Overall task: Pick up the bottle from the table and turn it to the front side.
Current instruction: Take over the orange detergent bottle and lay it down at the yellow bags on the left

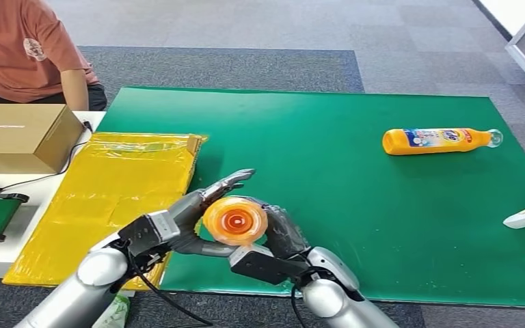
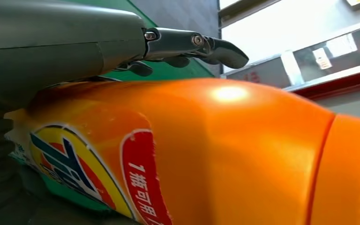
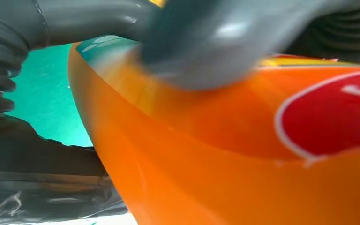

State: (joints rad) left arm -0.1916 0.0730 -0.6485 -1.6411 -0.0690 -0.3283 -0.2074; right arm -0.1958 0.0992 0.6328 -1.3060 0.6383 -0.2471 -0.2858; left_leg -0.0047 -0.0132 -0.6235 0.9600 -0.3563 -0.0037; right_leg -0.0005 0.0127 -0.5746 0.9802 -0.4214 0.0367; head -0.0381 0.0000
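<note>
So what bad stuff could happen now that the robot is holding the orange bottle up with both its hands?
The orange bottle is off the green mat, held between the left robot hand and the right robot hand. Its skin looks smooth and shiny, so it might slip while turning. If it drops, it could roll off the mat's near edge, or toward the yellow bag.
</note>
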